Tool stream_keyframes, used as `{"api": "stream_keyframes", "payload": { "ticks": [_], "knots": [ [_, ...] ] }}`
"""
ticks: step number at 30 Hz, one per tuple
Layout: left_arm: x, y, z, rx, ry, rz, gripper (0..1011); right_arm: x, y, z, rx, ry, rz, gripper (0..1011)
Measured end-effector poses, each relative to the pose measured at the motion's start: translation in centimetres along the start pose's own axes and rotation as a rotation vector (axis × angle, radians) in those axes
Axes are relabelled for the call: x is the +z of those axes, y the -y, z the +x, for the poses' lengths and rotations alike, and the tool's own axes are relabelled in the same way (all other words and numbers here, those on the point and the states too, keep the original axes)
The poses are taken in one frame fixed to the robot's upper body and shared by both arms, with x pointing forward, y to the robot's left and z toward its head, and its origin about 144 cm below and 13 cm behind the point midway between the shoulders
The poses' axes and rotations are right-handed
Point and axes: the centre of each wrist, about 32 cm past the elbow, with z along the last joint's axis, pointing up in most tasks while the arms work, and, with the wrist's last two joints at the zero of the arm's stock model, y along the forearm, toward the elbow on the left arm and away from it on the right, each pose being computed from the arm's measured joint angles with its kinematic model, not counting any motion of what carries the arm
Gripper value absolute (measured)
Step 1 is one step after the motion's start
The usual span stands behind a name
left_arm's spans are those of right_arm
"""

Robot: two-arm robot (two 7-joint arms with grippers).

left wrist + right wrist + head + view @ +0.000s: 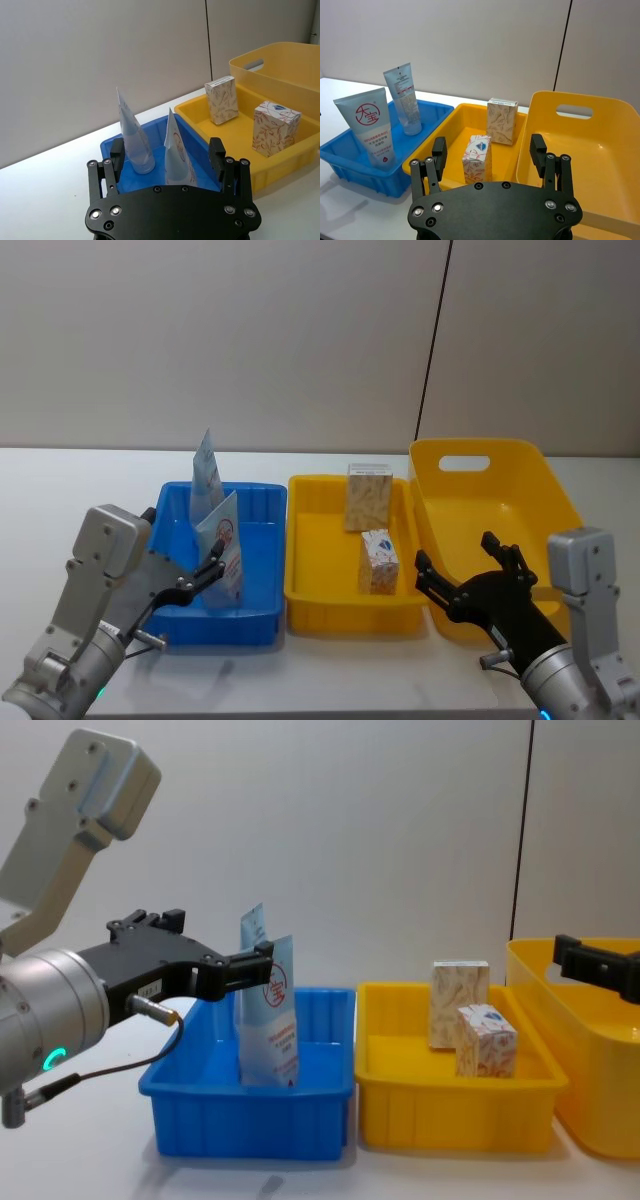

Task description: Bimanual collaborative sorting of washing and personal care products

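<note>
- Deep yellow tub (pixel 500 495): far right, floor open.
- Blue bin (pixel 262 540), left, and yellow tray (pixel 310 580), centre: side by side.
- Left gripper (pixel 167 150): at the bin's near-left rim.
- Right gripper (pixel 488 145): at the tub's near rim. Fingers of both spread, gripping nothing.
- Front tube (pixel 225 550), rear tube (pixel 205 475): in the bin, upright, crimped ends up. Bases hidden in the chest view.
- Rear carton (pixel 368 497), front carton (pixel 378 562): in the tray, upright, apart.

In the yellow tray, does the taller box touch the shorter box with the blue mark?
Apart. The left wrist view shows the taller box and the shorter box with the bare floor of the yellow tray between them.
</note>
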Motion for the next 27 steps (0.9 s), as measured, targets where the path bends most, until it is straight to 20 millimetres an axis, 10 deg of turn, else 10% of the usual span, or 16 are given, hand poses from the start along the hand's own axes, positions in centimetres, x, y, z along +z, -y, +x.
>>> {"api": "stream_keyframes", "payload": {
  "ticks": [27],
  "knots": [
    [0.00,0.00,0.00,0.000,0.000,0.000,1001,0.00,0.00,0.00,0.000,0.000,0.000,1003]
  ]
}}
